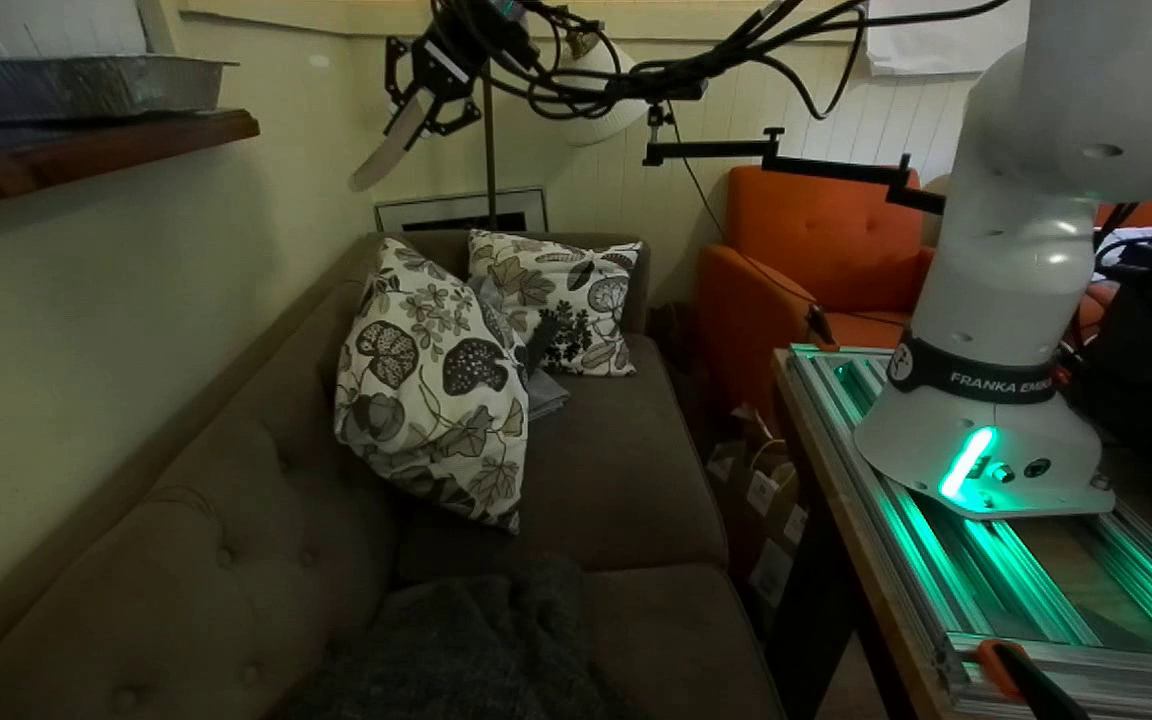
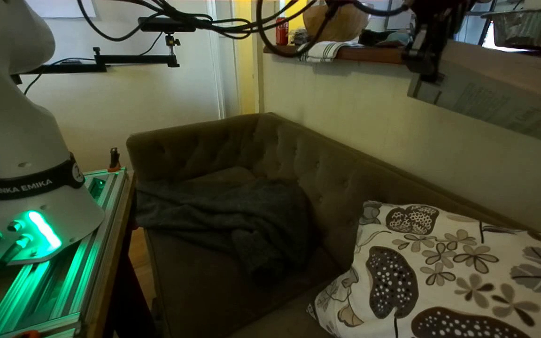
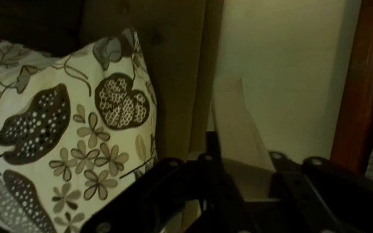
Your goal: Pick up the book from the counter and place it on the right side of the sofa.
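Note:
The book point(image 1: 383, 156) is pale, and I hold it in the air, tilted downward, above the sofa point(image 1: 576, 470) back near the wall. It also shows in an exterior view point(image 2: 496, 94) and in the wrist view point(image 3: 238, 129). My gripper point(image 1: 428, 112) is shut on one end of the book; its dark fingers point(image 3: 245, 158) lie on either side of it. The counter point(image 1: 106, 160) is the dark brown ledge on the wall, apart from the book; its edge shows in the wrist view point(image 3: 361, 81). Two floral cushions point(image 1: 436, 390) point(image 1: 561, 290) rest at one end of the sofa.
A foil tray point(image 1: 86, 85) stands on the counter. A can point(image 2: 282, 32), a bowl point(image 2: 336, 23) and a striped cloth point(image 2: 324, 51) sit farther along it. A dark blanket point(image 2: 242, 216) lies on the sofa. An orange armchair point(image 1: 826, 250) and a lamp point(image 1: 601, 95) stand behind.

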`<action>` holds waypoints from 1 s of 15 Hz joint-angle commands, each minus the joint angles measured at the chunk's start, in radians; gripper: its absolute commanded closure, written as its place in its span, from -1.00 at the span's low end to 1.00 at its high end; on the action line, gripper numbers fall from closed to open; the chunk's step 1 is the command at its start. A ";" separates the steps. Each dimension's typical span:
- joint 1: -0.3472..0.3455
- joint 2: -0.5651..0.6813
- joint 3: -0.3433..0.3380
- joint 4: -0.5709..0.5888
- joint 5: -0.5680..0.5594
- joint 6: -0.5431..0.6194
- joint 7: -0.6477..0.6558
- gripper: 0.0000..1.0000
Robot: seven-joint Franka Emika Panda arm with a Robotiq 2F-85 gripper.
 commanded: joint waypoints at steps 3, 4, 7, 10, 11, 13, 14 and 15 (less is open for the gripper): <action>-0.041 0.034 -0.019 -0.014 0.026 0.139 -0.011 0.50; -0.050 0.043 -0.023 -0.012 0.029 0.153 -0.012 0.50; -0.056 0.050 -0.024 -0.007 0.032 0.159 -0.012 0.87; -0.071 0.132 -0.017 0.068 0.100 0.192 -0.025 0.87; -0.081 0.166 -0.017 0.095 0.131 0.201 -0.021 0.87; -0.109 0.253 -0.019 0.183 0.195 0.228 -0.001 0.87; -0.123 0.295 -0.019 0.228 0.220 0.241 0.013 0.87; -0.139 0.343 -0.021 0.284 0.236 0.256 0.032 0.87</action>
